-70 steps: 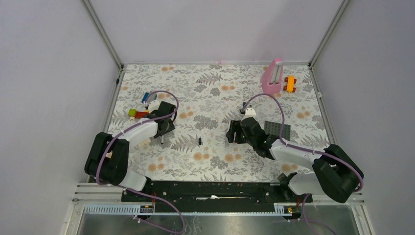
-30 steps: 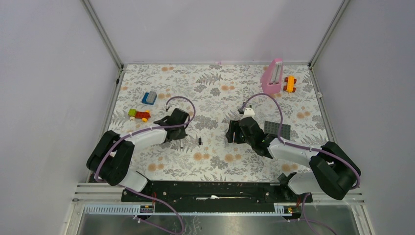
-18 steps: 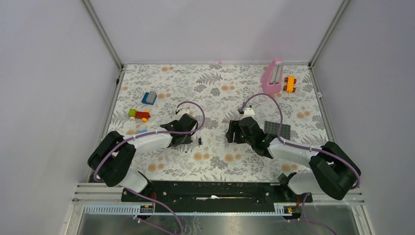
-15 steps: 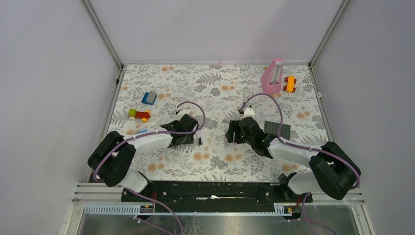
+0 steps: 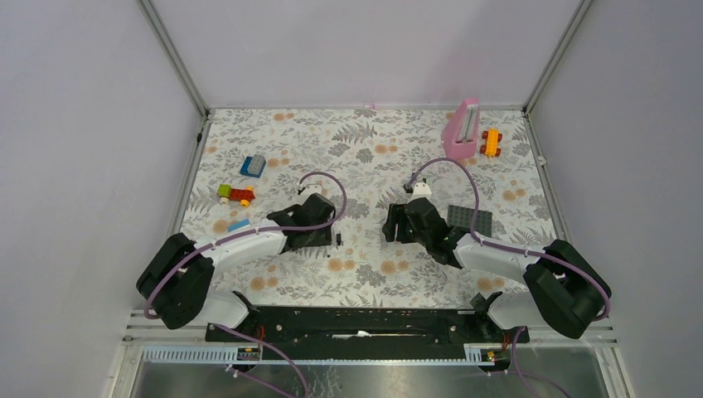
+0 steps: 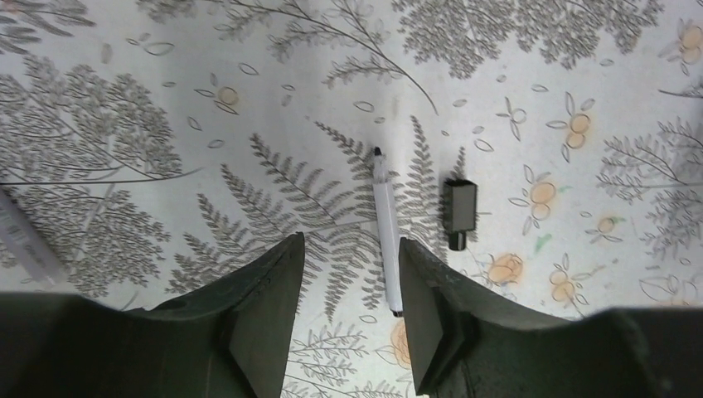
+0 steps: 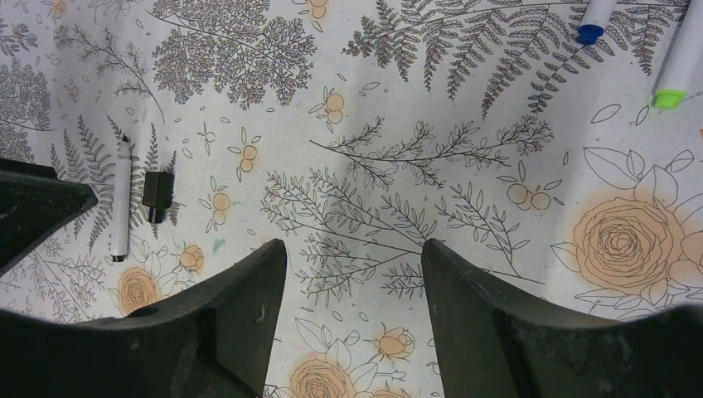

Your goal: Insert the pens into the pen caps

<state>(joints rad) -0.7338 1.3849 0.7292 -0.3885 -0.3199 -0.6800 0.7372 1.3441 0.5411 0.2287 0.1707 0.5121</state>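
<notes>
A thin white pen (image 6: 385,236) with a black tip lies flat on the floral cloth, and a short black pen cap (image 6: 458,214) lies just to its right, apart from it. My left gripper (image 6: 350,240) hovers over them, open. The pen's rear end rests just inside the right finger (image 6: 439,315), untouched. In the top view the cap (image 5: 339,240) sits beside that gripper (image 5: 322,234). My right gripper (image 7: 355,246) is open and empty, and sees the same pen (image 7: 121,207) and cap (image 7: 157,197) at its left. Two more white barrels, one blue-ended (image 7: 595,21) and one green-ended (image 7: 680,66), lie at its top right.
Toy bricks (image 5: 235,194) and a blue-grey block (image 5: 254,165) lie at the left, with a small light-blue piece (image 5: 239,225) beside my left arm. A dark baseplate (image 5: 471,218) lies by my right arm. A pink stand (image 5: 463,130) and orange toy (image 5: 492,142) sit far right.
My left arm moved right to the black cap, its jaws closed a little, and the pen it carried now lies on the cloth beside the cap. The right arm stayed still.
</notes>
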